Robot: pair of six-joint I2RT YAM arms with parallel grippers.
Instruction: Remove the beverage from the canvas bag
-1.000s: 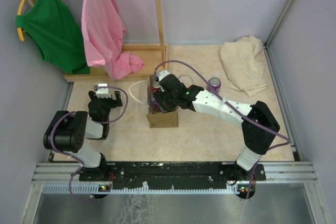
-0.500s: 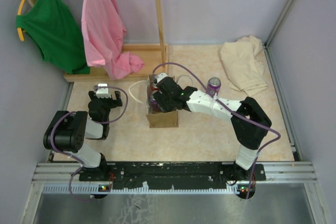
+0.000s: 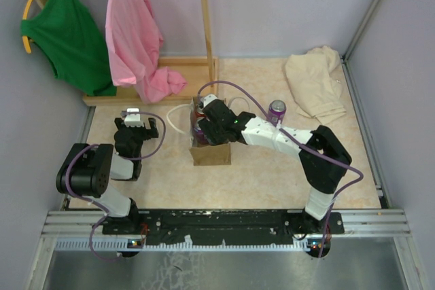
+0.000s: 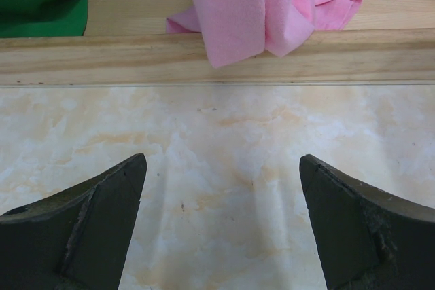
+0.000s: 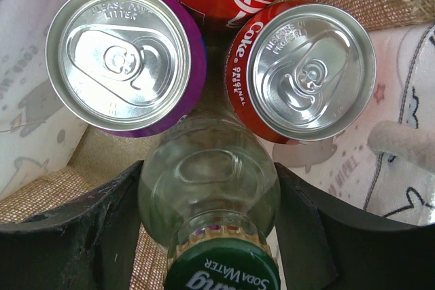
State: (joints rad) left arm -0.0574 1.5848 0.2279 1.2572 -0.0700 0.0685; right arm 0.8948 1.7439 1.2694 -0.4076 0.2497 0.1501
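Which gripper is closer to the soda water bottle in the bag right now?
Right. The right gripper is down in the bag, fingers against both sides of the soda water bottle. The left gripper hangs open over the table, well left of the bag.

We see a pale marbled tabletop (image 3: 265, 174) carrying a small tan-brown canvas bag (image 3: 211, 155); right of the bag stands a purple metal can (image 3: 276, 109), and farther right a cream-beige cloth heap (image 3: 314, 86).

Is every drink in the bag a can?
No, a clear bottle with a green cap stands beside a purple can and a red Coke can.
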